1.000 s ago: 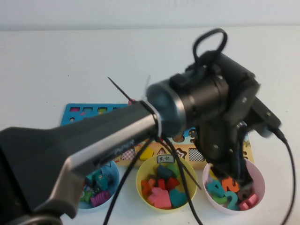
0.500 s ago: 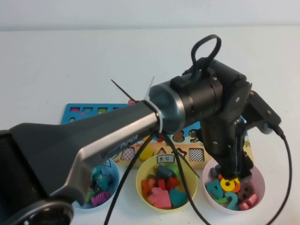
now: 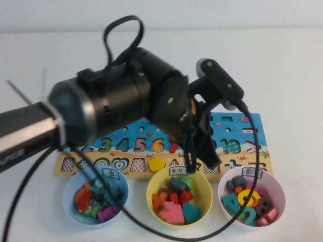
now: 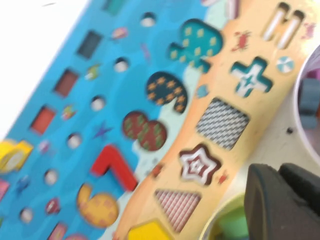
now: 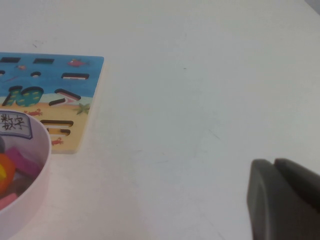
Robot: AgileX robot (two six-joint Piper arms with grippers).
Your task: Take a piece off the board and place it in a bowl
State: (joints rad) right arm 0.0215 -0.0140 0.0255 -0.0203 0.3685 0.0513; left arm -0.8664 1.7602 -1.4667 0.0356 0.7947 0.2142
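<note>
The yellow "6" piece point(image 3: 248, 196) lies in the pink bowl point(image 3: 280, 197) at the front right, among other number pieces. The board point(image 3: 246, 134) lies behind the three bowls; its "6" cut-out point(image 3: 158, 145) is empty, next to the red "7" point(image 3: 173, 146). My left gripper point(image 3: 208, 155) hangs shut and empty over the board's front edge, between the yellow and pink bowls; the left wrist view shows its fingertips point(image 4: 270, 200) together. My right gripper point(image 5: 282, 200) is shut and empty over bare table, right of the board's corner point(image 5: 75, 100) and the pink bowl's rim point(image 5: 42, 160).
A yellow bowl point(image 3: 152, 190) of shape blocks stands at front middle and a light blue bowl point(image 3: 68, 194) at front left. A yellow pentagon point(image 3: 157, 163) sits in the board. My left arm's body and cables cover much of the board's middle.
My left gripper has risen out of the pink bowl and swung left and back over the board. The yellow "6" stays behind in the pink bowl.
</note>
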